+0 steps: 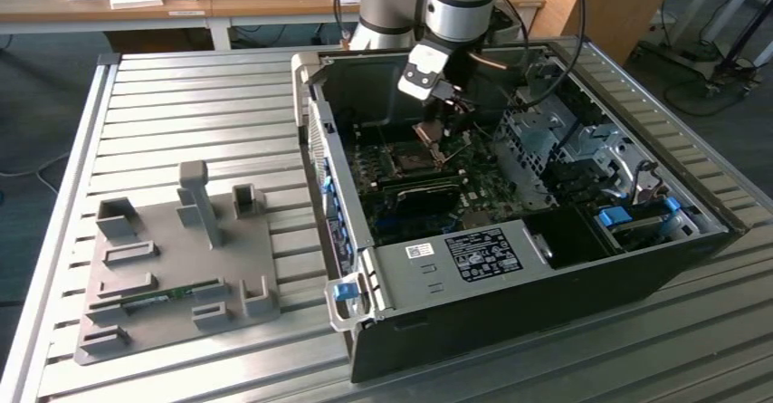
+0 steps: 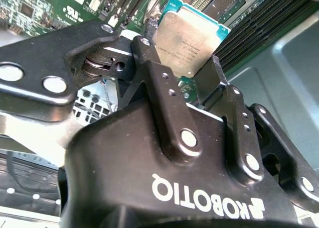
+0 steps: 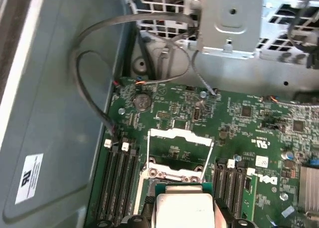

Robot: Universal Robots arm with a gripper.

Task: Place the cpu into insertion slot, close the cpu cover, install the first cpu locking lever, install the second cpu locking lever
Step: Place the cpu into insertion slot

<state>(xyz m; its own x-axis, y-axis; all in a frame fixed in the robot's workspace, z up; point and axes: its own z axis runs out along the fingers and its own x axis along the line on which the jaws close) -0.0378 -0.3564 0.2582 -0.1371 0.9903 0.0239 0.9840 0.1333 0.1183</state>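
Observation:
My gripper (image 2: 182,56) is shut on the cpu (image 2: 189,36), a flat silvery-grey square chip on a green carrier, clamped by two opposite edges between the black fingers. In the first wrist view the cpu (image 3: 182,200) hovers just short of the insertion slot (image 3: 174,174) on the green motherboard. The cpu cover (image 3: 180,134), a silvery metal frame with an open centre, stands swung back from the slot. In the exterior view the gripper (image 1: 441,136) hangs inside the open computer case, slightly above the slot (image 1: 405,160).
The black computer case (image 1: 520,267) lies open on a slatted metal table. Memory slots (image 3: 119,173) flank the socket, grey cables (image 3: 89,88) loop along the case wall, and a metal drive cage (image 3: 234,24) sits beyond. A grey fixture plate (image 1: 181,267) lies at the exterior view's left.

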